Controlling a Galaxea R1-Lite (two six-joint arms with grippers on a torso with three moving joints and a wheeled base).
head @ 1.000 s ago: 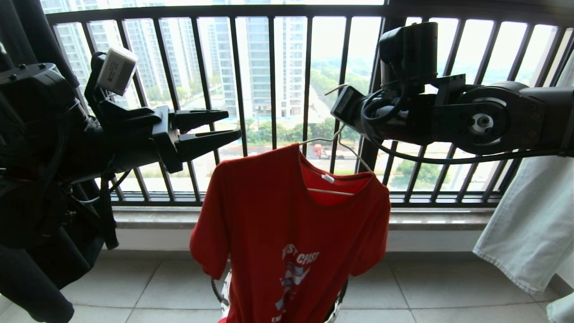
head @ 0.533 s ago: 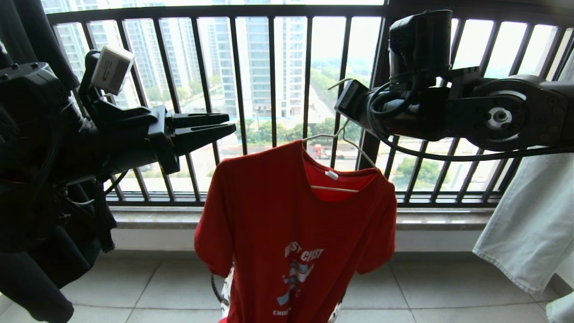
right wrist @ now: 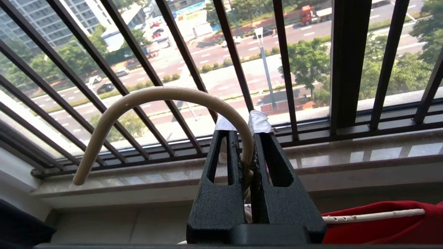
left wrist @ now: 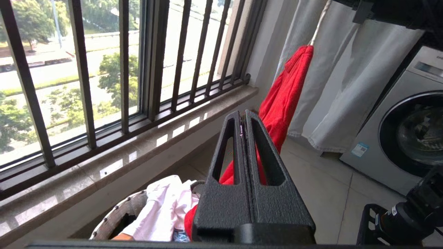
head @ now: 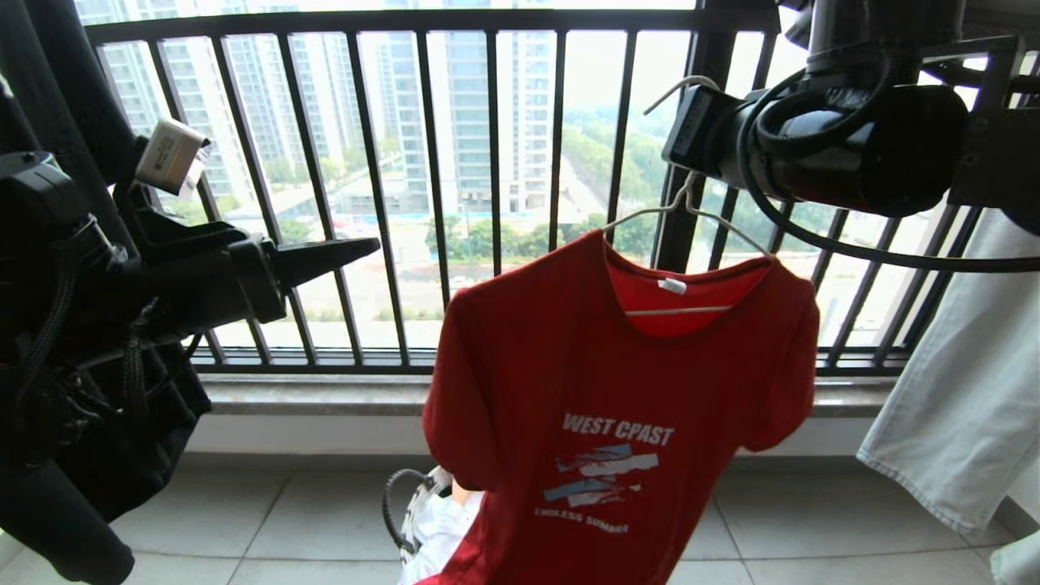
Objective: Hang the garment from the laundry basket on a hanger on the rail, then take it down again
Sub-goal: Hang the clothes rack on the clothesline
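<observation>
Right gripper [right wrist: 246,145]: clamped on the neck of the hanger [right wrist: 162,100], just under the curved hook; sits in front of the upper part of the black railing [head: 422,20], at the robot's right.

Left gripper [left wrist: 245,119]: fingers pressed together, holding nothing; level with the middle of the railing, at the robot's left, well apart from the shirt.

Hanger, off-white wire: carried in the air in front of the railing; hook free, resting on nothing visible.

Garment [head: 617,406], red T-shirt with white lettering: threaded on the hanger, both shoulders seated, hem trailing down toward the basket below the railing.

Laundry basket [left wrist: 114,218], white weave: on the floor at the foot of the railing sill, with pale cloth inside.

Rail: not in view in any picture.

Other: pale hanging cloth [head: 959,390] to the right of the railing; dark garment [head: 73,471] to its left.

Step in hand, as judged: shirt is on the hanger; carrying it up to be hung.

Next move, as judged: lift the hook above the overhead rail, keep the hook's opening turned toward the bar, lower it on before releasing. Risk: the shirt swings or slides off one shoulder.
</observation>
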